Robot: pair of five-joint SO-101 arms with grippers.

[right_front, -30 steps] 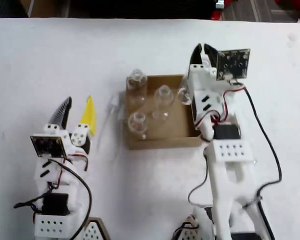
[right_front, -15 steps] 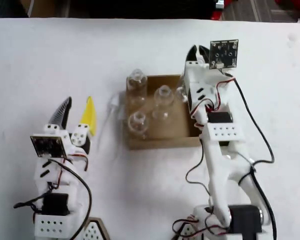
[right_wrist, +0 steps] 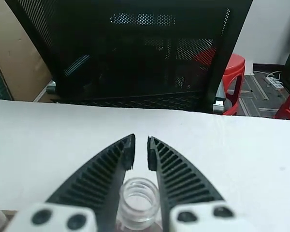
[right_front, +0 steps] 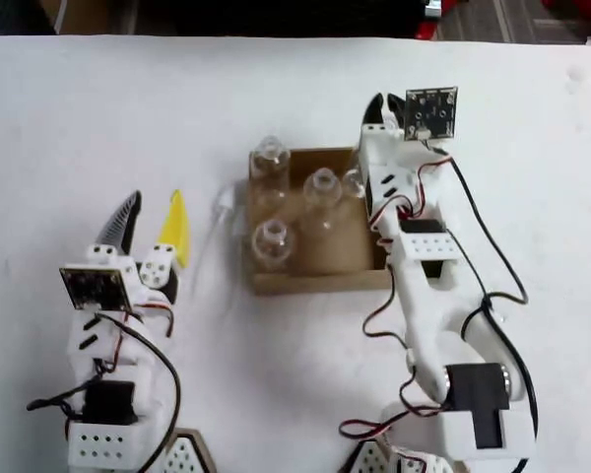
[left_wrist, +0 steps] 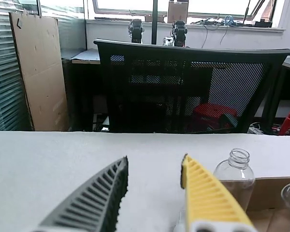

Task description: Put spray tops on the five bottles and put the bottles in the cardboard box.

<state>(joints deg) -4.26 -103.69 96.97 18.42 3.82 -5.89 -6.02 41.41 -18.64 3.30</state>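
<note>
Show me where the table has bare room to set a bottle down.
Bare: the wide table stretch beyond the left gripper and cardboard box; the patch between both arms' bases; the side right of the right gripper. Crowded: inside the box with its bottles, and the strip left of it, where a clear piece lies.

The left tool (left_wrist: 154,162) sits low over the white desk (left_wrist: 48,159), its grey finger (left_wrist: 94,198) and yellow finger (left_wrist: 208,198) spread well apart. Just past the yellow finger a clear bottle (left_wrist: 234,176) stands upright with a bare, open neck at the brown wall of the cardboard box (left_wrist: 275,191); whether it stands inside that wall cannot be told. Beyond the desk's far edge are a black mesh chair (left_wrist: 193,82) and an upright cardboard sheet (left_wrist: 38,72).
</note>
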